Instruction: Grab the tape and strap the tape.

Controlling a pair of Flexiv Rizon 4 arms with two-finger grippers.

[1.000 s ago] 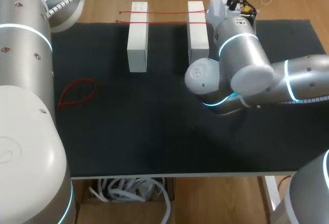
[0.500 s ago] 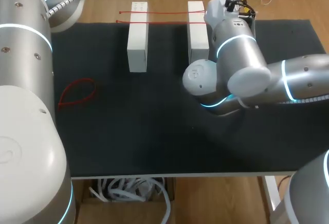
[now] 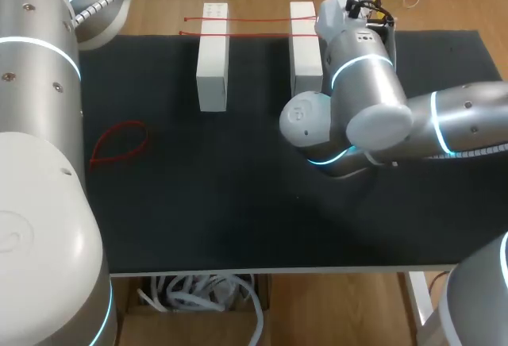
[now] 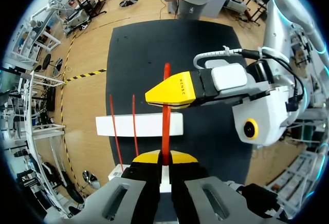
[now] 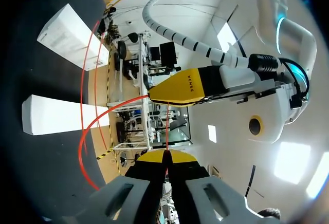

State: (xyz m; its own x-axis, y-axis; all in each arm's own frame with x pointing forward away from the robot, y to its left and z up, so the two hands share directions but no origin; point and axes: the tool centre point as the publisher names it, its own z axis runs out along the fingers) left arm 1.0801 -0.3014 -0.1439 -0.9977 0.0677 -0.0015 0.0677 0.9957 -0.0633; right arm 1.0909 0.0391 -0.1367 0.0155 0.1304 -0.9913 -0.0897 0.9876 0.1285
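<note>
Spanning the short gap between two grippers, a red tape (image 4: 165, 126) is held above the far edge of the counter (image 3: 238, 203), at about 12 o'clock in the head view. The left gripper (image 4: 164, 157) is closed narrowly on one stretch of it. The right gripper (image 5: 165, 154) is closed just as narrowly on a thin strand, and the rest of the tape is seen bowing out in a loop beside it. The grippers are almost tip to tip. A white block (image 3: 304, 44) stands near them, with a second block (image 3: 212, 56) at 11 o'clock and two more red ties (image 3: 258, 21) laid across both. A loose red loop (image 3: 119, 144) lies at 9 o'clock. Several failures are judged possible. The slim tape may be pulled out of either pinch if tension is applied unevenly. The fingertips may be knocked together, or the block and its ties may be brushed aside.
</note>
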